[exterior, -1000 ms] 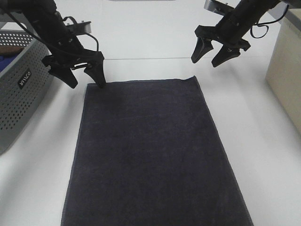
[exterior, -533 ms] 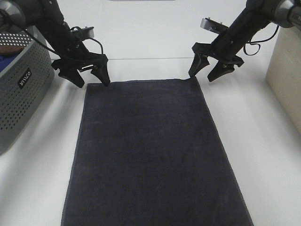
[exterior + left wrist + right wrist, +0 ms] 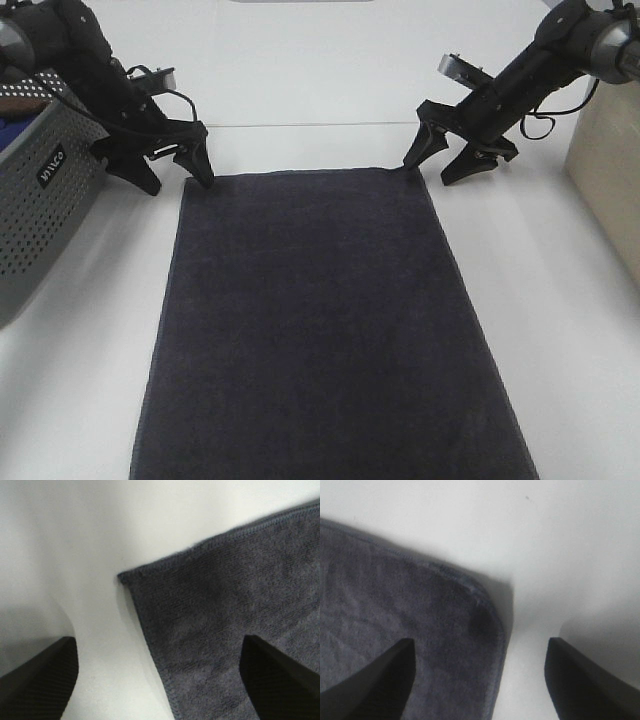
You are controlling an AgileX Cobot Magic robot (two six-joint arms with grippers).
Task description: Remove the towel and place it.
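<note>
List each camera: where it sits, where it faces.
Exterior high: mounted high, looking down at the towel, basket, both arms, left gripper and right gripper.
Left wrist: on the left arm, looking past its open fingers at a towel corner.
Right wrist: on the right arm, past its fingers at the other far corner.
Shared: every view shows the towel.

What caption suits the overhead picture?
Open left gripper and open right gripper straddle far corners of the flat towel.
</note>
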